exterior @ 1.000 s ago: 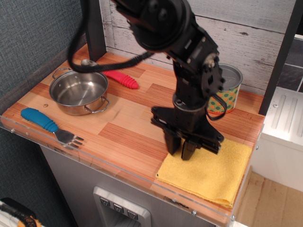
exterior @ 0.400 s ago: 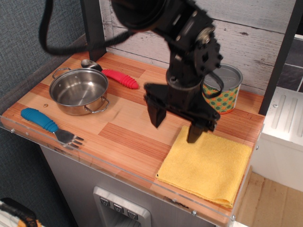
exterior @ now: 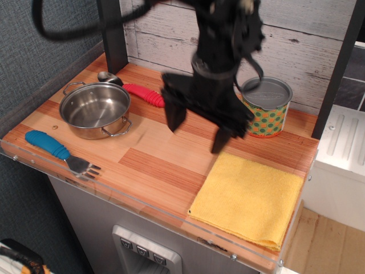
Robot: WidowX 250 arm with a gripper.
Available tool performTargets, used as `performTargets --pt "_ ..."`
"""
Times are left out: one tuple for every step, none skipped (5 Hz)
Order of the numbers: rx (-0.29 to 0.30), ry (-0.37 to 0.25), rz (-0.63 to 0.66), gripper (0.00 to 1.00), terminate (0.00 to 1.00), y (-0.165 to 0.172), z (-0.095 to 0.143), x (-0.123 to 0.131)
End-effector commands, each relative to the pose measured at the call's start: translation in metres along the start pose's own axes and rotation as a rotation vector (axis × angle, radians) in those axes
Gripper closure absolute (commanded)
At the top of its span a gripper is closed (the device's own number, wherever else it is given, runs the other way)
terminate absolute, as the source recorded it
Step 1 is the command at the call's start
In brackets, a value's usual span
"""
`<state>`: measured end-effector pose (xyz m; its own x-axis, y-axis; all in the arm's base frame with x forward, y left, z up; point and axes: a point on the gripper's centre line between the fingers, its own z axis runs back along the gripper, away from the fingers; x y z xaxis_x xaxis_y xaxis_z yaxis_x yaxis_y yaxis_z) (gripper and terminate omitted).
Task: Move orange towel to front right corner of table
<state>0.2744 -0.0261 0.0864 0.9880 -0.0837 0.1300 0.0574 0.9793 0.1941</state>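
The gripper (exterior: 197,125) hung above the table (exterior: 154,157) with its two black fingers (exterior: 173,114) spread wide apart, nothing between them. The fingers pointed down toward the planks; one stood over the middle of the table, the other near the far edge of the towel (exterior: 249,196), clear of the cloth. The arm (exterior: 225,34) came down from the top of the frame, its wrist roughly upright, a dark cable looping away to the upper left. Motion blur softened the outline of arm and gripper.

The towel, yellow-orange, lay flat and folded in the front right corner of the table, its near edge along the clear rim and its right edge close to the table's right side. No part of the gripper touched it.

Behind the towel, near the back wall, stood a can (exterior: 265,107) with an orange-and-green pattern, partly hidden by the arm. On the left sat a steel pot (exterior: 95,110). A red-handled utensil (exterior: 141,94) lay behind the pot, and a blue-handled fork (exterior: 60,151) lay in front of it, near the front edge.
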Motion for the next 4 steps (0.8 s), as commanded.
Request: performTargets --pt "0.005 0.002 0.062 0.0 0.0 0.046 0.034 0.008" --pt "-0.007 0.0 0.115 0.0 0.0 0.066 0.042 0.009" --pt "-0.025 0.001 0.144 0.0 0.0 0.086 0.04 0.019" --pt "-0.037 -0.001 0.168 0.0 0.0 0.105 0.035 0.03"
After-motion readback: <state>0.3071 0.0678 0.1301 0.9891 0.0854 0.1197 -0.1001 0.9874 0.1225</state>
